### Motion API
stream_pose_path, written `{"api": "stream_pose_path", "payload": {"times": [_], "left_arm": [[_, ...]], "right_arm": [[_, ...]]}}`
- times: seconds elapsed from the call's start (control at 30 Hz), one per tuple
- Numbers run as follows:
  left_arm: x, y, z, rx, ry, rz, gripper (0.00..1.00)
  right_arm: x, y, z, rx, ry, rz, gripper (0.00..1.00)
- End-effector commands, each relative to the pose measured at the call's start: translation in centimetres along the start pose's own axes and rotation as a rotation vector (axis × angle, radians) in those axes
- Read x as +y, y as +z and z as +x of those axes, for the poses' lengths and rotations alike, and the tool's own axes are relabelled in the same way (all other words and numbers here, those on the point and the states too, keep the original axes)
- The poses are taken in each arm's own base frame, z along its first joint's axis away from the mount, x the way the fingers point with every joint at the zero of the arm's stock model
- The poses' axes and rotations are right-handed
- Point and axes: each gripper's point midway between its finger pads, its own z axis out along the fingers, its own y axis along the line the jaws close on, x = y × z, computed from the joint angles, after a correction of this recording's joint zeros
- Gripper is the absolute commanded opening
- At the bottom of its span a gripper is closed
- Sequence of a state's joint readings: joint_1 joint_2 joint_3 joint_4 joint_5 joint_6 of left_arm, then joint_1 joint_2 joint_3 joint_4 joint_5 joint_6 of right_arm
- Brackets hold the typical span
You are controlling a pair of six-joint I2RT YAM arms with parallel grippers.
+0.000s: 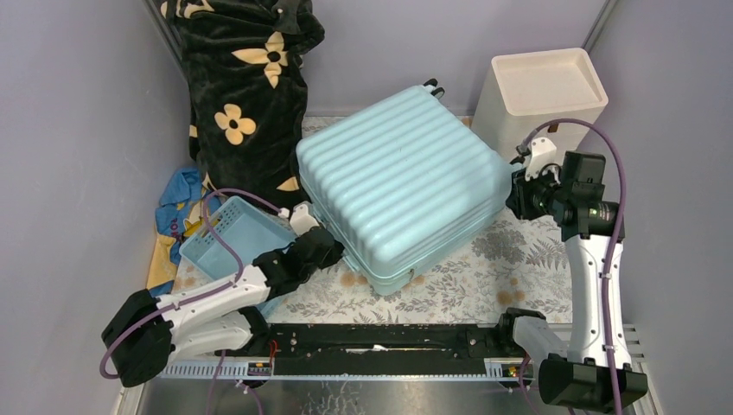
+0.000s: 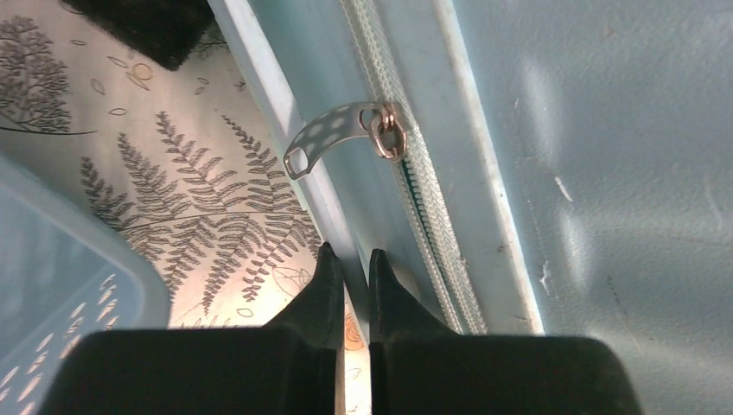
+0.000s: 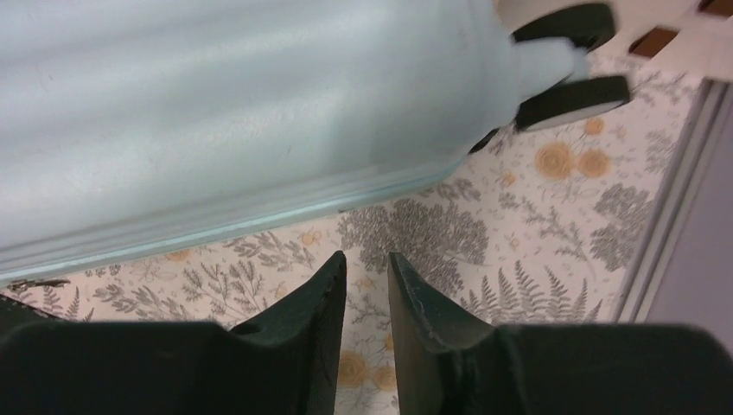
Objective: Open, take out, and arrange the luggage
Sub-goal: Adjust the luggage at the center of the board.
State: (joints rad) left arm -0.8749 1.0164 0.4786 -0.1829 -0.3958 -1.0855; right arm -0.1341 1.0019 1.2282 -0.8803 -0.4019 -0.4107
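The luggage (image 1: 398, 181), a pale aqua ribbed hard-shell suitcase, lies closed on the flowered tablecloth with its wheels (image 1: 432, 86) at the back. My left gripper (image 1: 331, 251) is at its front left side, low by the zip line. In the left wrist view that gripper (image 2: 349, 252) is shut, with the luggage (image 2: 605, 173) rim pinched between the tips. A metal zipper pull (image 2: 341, 130) hangs free ahead of them. My right gripper (image 1: 512, 197) hovers at the luggage's right side. In its own view the right gripper (image 3: 367, 257) has a narrow gap with only tablecloth behind it, below the shell (image 3: 216, 112).
A small blue basket (image 1: 233, 233) sits left of the luggage, beside my left arm. A cream drawer unit (image 1: 540, 95) stands at the back right, close behind my right wrist. A black flowered blanket (image 1: 251, 86) is heaped at the back left. Grey walls close in both sides.
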Motion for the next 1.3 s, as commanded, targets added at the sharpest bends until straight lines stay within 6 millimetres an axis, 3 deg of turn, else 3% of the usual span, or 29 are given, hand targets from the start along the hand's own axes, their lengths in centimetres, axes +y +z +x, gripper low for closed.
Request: {"api": "stream_pose_path", "payload": {"times": [0.0, 0.1, 0.33, 0.5, 0.63, 0.77, 0.87, 0.93, 1.03, 1.17, 1.27], "left_arm": [[-9.8, -2.3, 3.3, 0.147, 0.070, 0.397, 0.01], [-11.2, -2.3, 4.0, 0.165, 0.074, 0.438, 0.01], [-15.1, -2.2, 7.3, 0.222, 0.115, 0.516, 0.03], [-17.4, -2.0, 10.2, 0.273, 0.123, 0.574, 0.06], [-18.7, -2.0, 11.6, 0.304, 0.144, 0.605, 0.20], [-19.5, -3.2, 12.6, 0.344, 0.223, 0.684, 0.40], [-17.6, -5.0, 13.1, 0.380, 0.311, 0.724, 0.52], [-15.1, -5.8, 13.1, 0.396, 0.379, 0.705, 0.62], [-11.4, -7.1, 12.3, 0.383, 0.459, 0.663, 0.69], [-9.3, -9.3, 9.0, 0.270, 0.559, 0.664, 0.73], [-8.8, -10.1, 5.6, 0.136, 0.613, 0.649, 0.96]], "right_arm": [[0.2, 1.3, 3.9, 0.083, 0.045, 0.000, 0.30], [0.2, 2.3, 4.5, 0.067, 0.049, -0.009, 0.31], [-2.8, 4.6, 0.9, 0.016, 0.098, 0.016, 0.31], [-5.2, 5.4, -0.2, 0.015, 0.122, 0.055, 0.32], [-7.0, 5.6, -0.8, 0.006, 0.118, 0.101, 0.33], [-8.4, 5.5, -1.4, -0.001, 0.138, 0.110, 0.34], [-7.0, 4.8, -1.7, -0.004, 0.141, 0.027, 0.36], [-5.2, 3.9, -1.6, -0.022, 0.118, -0.040, 0.45], [-2.8, 2.6, -1.0, -0.047, 0.076, -0.104, 0.55], [0.4, 0.4, -0.5, -0.071, 0.026, -0.199, 0.62], [3.8, -1.4, -1.0, -0.140, -0.026, -0.332, 0.67]]}}
